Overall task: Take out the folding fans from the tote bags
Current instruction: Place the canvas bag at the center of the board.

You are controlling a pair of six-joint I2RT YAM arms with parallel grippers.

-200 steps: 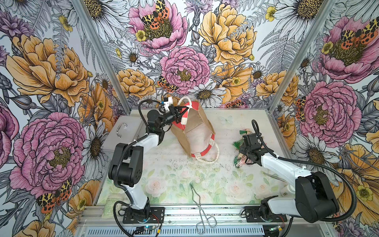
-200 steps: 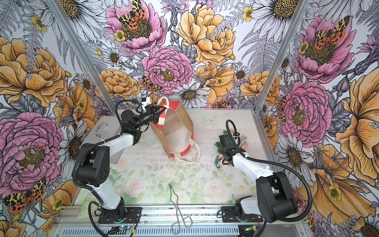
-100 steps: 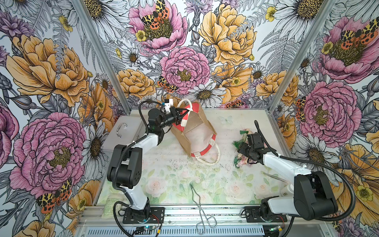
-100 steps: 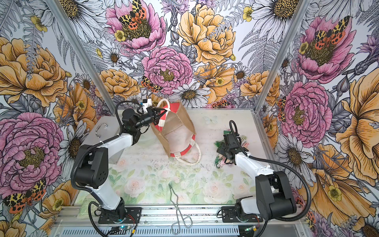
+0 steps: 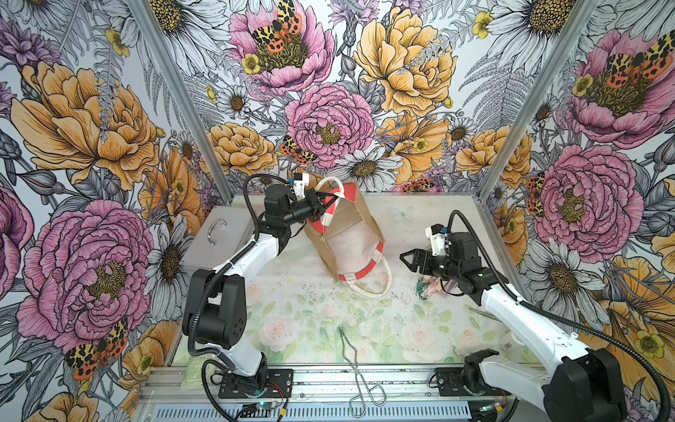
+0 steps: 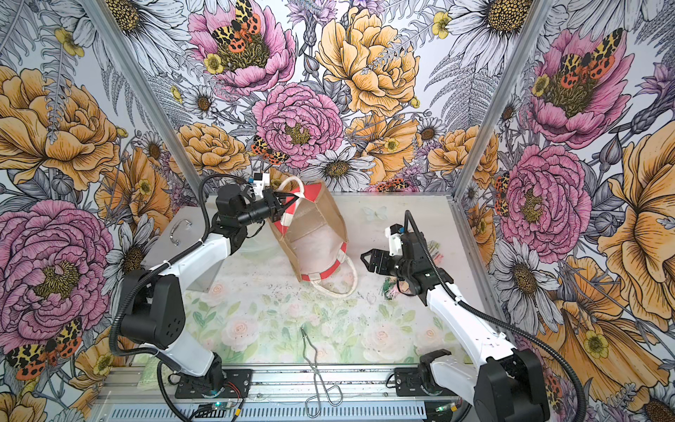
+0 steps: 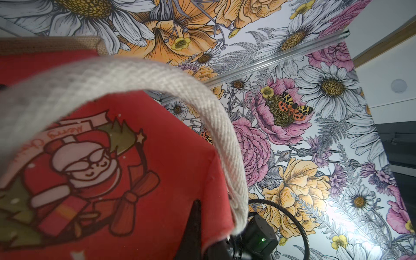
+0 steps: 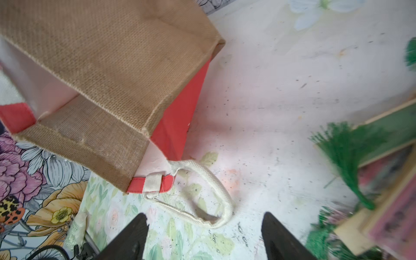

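Jute bag (image 5: 350,237) tipped at the desk's far middle, fans (image 5: 434,285) piled near the right edge.
The bag is tan, red-and-white trimmed and white-lined. The closed fans are green and pink with tassels. The left gripper (image 5: 328,202) is clamped on the bag's raised rim. The right gripper (image 5: 406,260) is wide and empty, above the fans.

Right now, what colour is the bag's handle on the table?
Cream-white handle, clearest in the right wrist view.
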